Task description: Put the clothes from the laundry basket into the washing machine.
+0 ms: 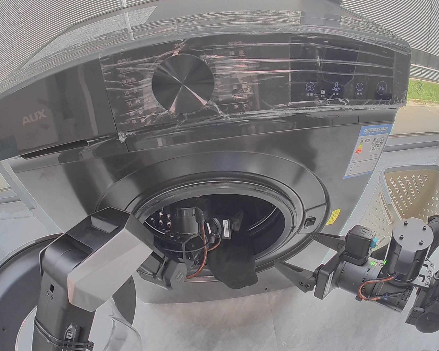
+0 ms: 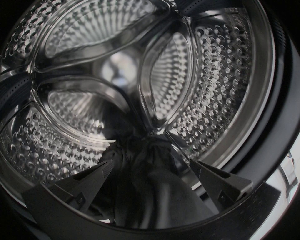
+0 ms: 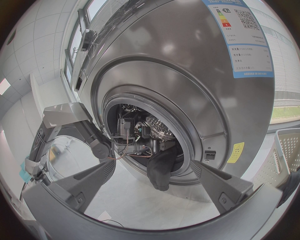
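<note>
The dark grey washing machine (image 1: 201, 149) stands in front of me with its round opening uncovered. A black garment (image 1: 234, 267) is draped over the lower lip of the opening, half inside and half hanging out. My left gripper (image 2: 150, 165) is inside the steel drum (image 2: 175, 78), open, with the black garment (image 2: 156, 193) lying between its spread fingers. My right gripper (image 1: 297, 274) hangs open and holds nothing, low in front of the machine, right of the opening. From its wrist view the garment (image 3: 161, 172) hangs below the left arm's wrist (image 3: 131, 145).
The machine's round door (image 1: 14, 288) is swung open at the left, behind my left arm. A beige perforated laundry basket (image 1: 418, 189) stands on the floor to the right of the machine, near my right arm. Pale tiled floor (image 1: 246, 331) lies in front.
</note>
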Available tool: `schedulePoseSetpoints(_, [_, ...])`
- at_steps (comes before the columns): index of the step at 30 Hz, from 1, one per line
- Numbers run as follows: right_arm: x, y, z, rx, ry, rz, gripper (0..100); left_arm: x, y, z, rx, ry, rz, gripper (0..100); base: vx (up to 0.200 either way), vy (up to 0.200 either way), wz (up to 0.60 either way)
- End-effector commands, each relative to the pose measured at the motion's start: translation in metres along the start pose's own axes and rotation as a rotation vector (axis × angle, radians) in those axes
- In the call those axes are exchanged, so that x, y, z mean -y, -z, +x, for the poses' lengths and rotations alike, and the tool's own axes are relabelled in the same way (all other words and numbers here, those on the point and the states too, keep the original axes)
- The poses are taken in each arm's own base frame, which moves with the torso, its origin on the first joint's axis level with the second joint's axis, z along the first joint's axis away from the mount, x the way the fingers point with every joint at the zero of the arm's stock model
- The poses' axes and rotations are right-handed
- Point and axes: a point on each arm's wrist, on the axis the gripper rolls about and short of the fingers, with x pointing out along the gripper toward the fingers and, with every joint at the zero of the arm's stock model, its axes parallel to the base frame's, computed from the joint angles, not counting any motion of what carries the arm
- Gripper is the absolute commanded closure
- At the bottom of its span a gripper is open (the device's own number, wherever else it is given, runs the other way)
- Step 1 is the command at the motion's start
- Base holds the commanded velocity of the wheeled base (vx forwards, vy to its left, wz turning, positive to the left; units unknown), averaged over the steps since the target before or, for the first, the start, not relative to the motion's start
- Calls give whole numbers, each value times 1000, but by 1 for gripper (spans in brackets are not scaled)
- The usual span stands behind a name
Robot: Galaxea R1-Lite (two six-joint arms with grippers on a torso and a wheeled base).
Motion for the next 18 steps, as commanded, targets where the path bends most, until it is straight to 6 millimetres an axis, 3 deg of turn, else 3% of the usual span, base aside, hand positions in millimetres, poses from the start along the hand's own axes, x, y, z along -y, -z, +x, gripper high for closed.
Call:
schedulePoseSetpoints(1, [0, 1, 0, -3, -1, 0, 0, 11, 2, -28, -78, 70, 16, 0, 0, 0, 0])
schedulePoseSetpoints(6, [0, 0, 0, -2, 1, 0, 0, 17, 21, -34, -146, 99, 27, 0, 0, 0, 0])
schedulePoseSetpoints(17, [0, 0, 0, 0, 0, 0, 0, 9, 60, -20, -205, 85, 75, 0, 0, 0, 0])
schedulePoseSetpoints(18, [0, 0, 0, 0, 0, 0, 0, 9, 61, -19, -205, 87, 75, 100, 0, 0, 0])
